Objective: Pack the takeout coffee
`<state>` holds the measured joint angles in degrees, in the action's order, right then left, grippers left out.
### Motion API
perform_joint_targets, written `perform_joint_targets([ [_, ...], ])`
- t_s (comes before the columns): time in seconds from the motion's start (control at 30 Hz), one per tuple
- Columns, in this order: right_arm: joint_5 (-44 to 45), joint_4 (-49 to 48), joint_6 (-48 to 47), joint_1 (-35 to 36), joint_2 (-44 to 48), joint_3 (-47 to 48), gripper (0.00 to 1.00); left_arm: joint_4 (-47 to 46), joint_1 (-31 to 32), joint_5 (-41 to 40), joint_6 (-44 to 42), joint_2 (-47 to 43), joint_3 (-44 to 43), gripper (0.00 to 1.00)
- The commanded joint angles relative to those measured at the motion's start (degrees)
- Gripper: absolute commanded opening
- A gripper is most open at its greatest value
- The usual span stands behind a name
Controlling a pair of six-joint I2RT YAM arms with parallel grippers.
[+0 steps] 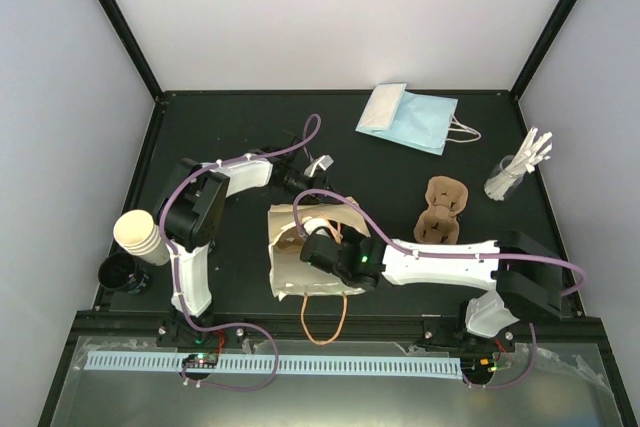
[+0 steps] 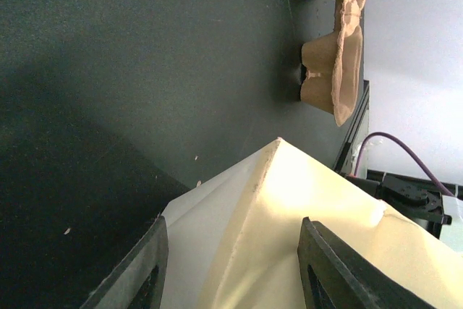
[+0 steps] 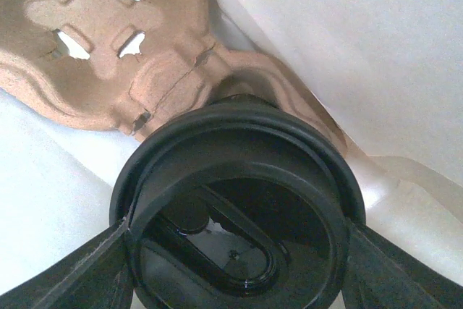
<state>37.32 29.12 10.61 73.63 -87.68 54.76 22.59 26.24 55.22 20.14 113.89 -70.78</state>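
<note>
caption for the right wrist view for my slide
Right claw grips the black-lidded takeout coffee inside the paper bag, in a pulp cup carrier.

Inside the tan paper bag clearance is tight. A pulp cup carrier's empty pocket lies ahead and to the left of the takeout coffee, and the bag walls close in on both sides. Outside, bare tabletop lies open behind the bag. A second carrier stands to its right.
</note>
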Motion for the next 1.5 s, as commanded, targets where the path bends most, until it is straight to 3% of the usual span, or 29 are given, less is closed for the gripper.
perform_joint_targets([
  [0.0, -19.2, 1.91, 4.12, -1.11, -5.35, -3.38, 0.62, 2.26, 2.31, 2.0, -0.06, -0.46, 0.48, 0.51],
  [0.33, -18.5, 4.46, 0.82, -1.17, -9.66, 1.74, 0.61, 1.97, 2.7, 1.88, 0.43, -0.49, 0.39, 0.51],
  [1.03, -24.68, 0.14, 6.31, -1.57, -6.01, -4.96, 0.62, 2.32, 3.56, 1.57, 0.72, -0.95, 0.09, 0.51],
  [1.47, -22.64, 5.72, 4.69, -1.2, -11.49, 2.19, 0.6, 2.16, 4.34, 1.12, 1.0, -1.29, 0.38, 0.51],
])
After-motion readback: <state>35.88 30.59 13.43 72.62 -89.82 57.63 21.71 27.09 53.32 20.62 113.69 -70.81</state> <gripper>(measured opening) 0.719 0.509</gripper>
